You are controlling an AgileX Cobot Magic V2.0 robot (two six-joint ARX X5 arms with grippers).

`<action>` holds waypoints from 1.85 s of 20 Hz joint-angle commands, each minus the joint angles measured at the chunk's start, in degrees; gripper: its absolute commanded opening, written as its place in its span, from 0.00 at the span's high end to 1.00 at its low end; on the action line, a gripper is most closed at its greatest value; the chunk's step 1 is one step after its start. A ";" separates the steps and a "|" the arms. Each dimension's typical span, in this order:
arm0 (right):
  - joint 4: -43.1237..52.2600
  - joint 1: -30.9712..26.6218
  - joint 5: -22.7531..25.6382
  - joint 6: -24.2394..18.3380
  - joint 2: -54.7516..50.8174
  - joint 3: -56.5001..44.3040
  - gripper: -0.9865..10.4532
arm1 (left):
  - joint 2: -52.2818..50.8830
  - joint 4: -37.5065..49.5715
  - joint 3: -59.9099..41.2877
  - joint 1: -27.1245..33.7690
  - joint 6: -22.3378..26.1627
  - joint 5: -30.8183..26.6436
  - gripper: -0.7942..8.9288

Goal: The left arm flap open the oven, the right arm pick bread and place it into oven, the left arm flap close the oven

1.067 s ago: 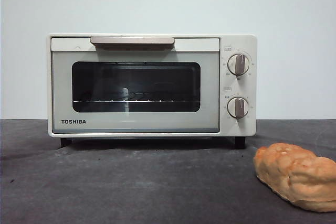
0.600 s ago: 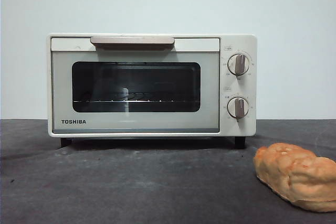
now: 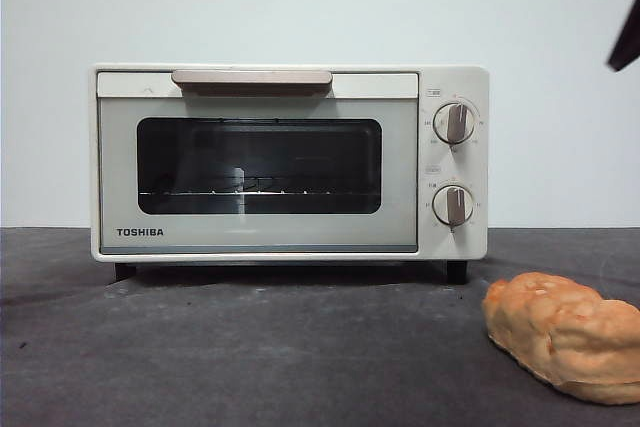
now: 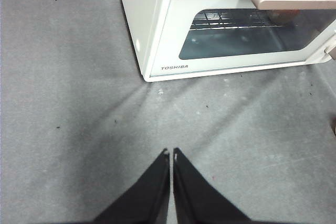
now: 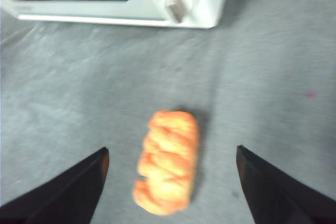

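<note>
With jaws pressed together and nothing between them, the left gripper [image 4: 171, 153] hanging over bare grey table [image 4: 68, 103], well short of the oven [image 4: 157, 35] ahead of it. Over on the other side, the right gripper [image 5: 170, 156] spreading wide, jaws far apart, poised above the bread [image 5: 167, 161] lying lengthwise between them but not touching it. Showing in the front view only as a black tip at the top right corner.

Moving outward: bread [image 3: 565, 337] sitting on the table at near right, well apart from the oven [image 3: 290, 162] and closer to the camera. Oven standing farther back, centre-left, door shut, beige handle [image 3: 252, 78] running along the top edge of the door, wire rack [image 3: 260, 190] visible through the dark glass, two knobs [image 3: 454, 123] stacked on the right panel.

Nothing started yet, judging by that closed door. Looking like a light, soft loaf with a crusty, lumpy skin, so probably crushing or crumbling under a hard squeeze. Best taken across the narrow middle, gently, jaws straddling the long sides. As for the door, likely stiff on a bottom hinge, wanting a hook or push at the handle bar, near its centre, to keep the pull even.
</note>
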 commanded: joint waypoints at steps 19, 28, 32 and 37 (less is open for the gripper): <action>20.59 23.06 20.39 10.19 30.29 -5.03 0.54 | 0.22 0.24 1.18 -0.13 0.48 0.22 0.90; 20.76 23.30 21.62 10.10 34.67 -5.03 0.66 | 0.22 0.24 1.18 -0.13 0.46 0.22 0.90; 20.76 23.30 21.18 9.81 34.34 -5.01 0.72 | 0.22 0.44 1.18 -0.50 0.24 0.24 0.90; 20.74 23.30 21.18 9.66 29.73 -5.01 0.73 | 0.31 0.94 1.18 -3.34 -0.04 0.33 0.90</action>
